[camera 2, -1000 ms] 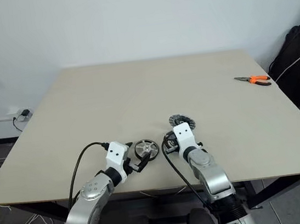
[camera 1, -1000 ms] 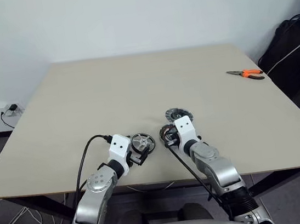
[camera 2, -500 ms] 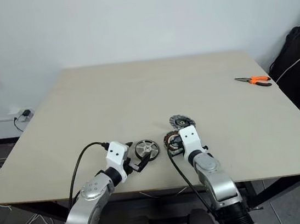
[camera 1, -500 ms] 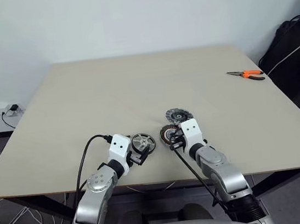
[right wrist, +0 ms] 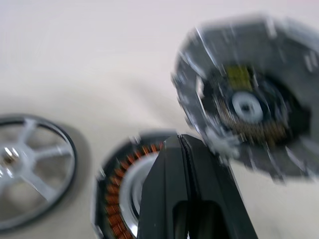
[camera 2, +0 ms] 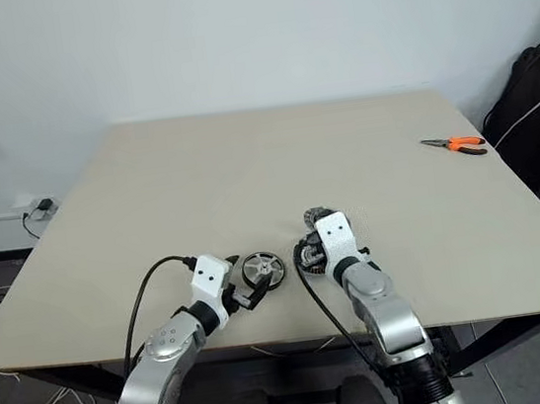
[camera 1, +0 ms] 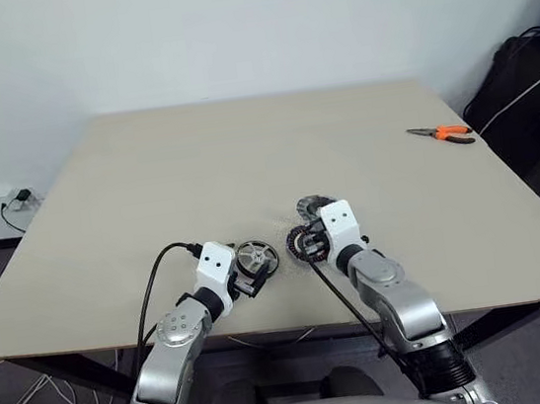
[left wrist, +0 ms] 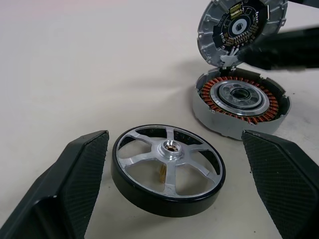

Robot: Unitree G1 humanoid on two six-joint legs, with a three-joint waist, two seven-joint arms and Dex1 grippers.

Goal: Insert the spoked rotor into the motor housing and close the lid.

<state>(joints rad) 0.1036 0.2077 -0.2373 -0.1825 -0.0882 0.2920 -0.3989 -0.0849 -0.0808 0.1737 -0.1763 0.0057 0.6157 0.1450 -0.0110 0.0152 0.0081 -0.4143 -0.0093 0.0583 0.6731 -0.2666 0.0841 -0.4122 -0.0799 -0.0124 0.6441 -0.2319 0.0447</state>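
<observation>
**Lid Tilted Up Over an Empty Housing, Rotor Waiting Beside It**

From my remote seat I see the motor housing [left wrist: 240, 110] lying flat near the front of the tabletop [camera 1: 244, 156], its copper windings ringing a bare silver centre; nothing sits inside it. The lid [left wrist: 242, 27] stands tilted on edge at the housing's far rim, its inner face with the dark circuit centre turned toward my left wrist camera. My right hand [right wrist: 183, 144], fingers pressed fully together and gripping nothing, reaches in over the housing with its tips at the lid's lower edge. Whether they actually touch it I cannot tell.

The spoked rotor [left wrist: 168, 169] lies flat on the tabletop just beside the housing, apart from it, between the widely spread fingers [left wrist: 75, 174] of my left hand [camera 1: 256, 277], which holds nothing. An orange-handled pair of pliers [camera 1: 443, 133] rests well away near the far right edge.

Compared with a second ago, the right hand has lifted slightly and the lid, then already tilted beyond the housing, is still raised on edge. The left hand, rotor and housing have not shifted.
</observation>
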